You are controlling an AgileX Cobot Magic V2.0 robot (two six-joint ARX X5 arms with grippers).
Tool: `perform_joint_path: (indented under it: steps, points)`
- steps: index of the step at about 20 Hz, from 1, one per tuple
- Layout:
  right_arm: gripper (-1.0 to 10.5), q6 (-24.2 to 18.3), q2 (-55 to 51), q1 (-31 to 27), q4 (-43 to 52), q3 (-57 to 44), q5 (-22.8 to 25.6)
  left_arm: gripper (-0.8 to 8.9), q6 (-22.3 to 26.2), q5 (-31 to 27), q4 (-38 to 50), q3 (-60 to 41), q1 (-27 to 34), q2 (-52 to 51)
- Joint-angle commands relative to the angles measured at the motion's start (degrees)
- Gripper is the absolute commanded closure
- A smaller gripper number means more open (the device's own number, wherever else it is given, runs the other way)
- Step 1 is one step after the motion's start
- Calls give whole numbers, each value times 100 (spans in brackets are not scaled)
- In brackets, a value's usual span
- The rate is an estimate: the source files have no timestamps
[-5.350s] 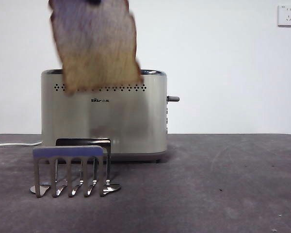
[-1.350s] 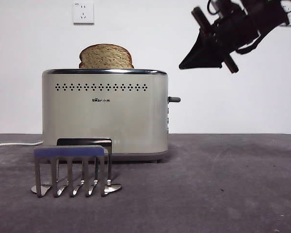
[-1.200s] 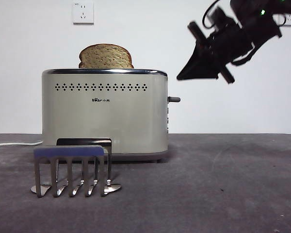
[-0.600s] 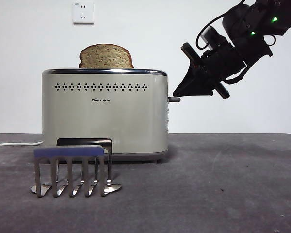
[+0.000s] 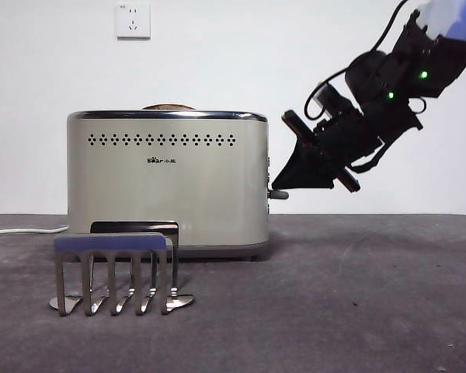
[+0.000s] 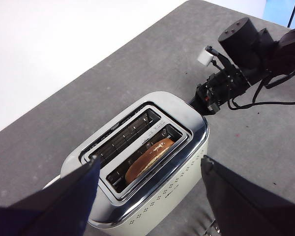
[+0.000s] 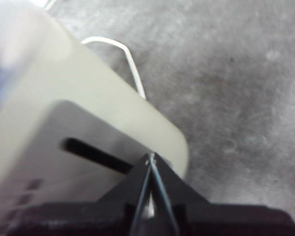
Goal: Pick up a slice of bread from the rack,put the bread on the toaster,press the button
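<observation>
The slice of bread point(image 6: 150, 158) sits deep in one slot of the cream toaster point(image 5: 168, 183); from the front only its brown top point(image 5: 168, 106) peeks over the chrome rim. My right gripper point(image 5: 279, 186) is shut, and its tip point(image 7: 150, 161) rests on the button point(image 5: 277, 194), which is low on the toaster's narrow end. High above the toaster hovers my left gripper point(image 6: 150, 164), open and holding nothing. In front of the toaster stands the steel rack point(image 5: 113, 272), with no bread in it.
A white power cord point(image 5: 23, 230) runs off to the left behind the toaster. A wall socket point(image 5: 133, 20) is on the white wall. The right arm point(image 5: 388, 85) slants down from the upper right.
My right gripper came down from the upper right onto the button and pushed it lower. The bread, which stood tall above the rim, sank into the slot.
</observation>
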Motion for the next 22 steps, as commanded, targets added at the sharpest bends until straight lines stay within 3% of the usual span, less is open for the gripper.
perform_joint_path:
  steps: [1,4,22]
  points:
    - [958,-92,417,17,-407,-129,79,464,-57,2,-28,24,-13,0]
    - [959,-264,476,17,-570,-129,81,464,-57,2,-33,24,-13,0]
    - [958,-264,208,116,-529,-120,52,464,-55,-4,-138,24,-13,0]
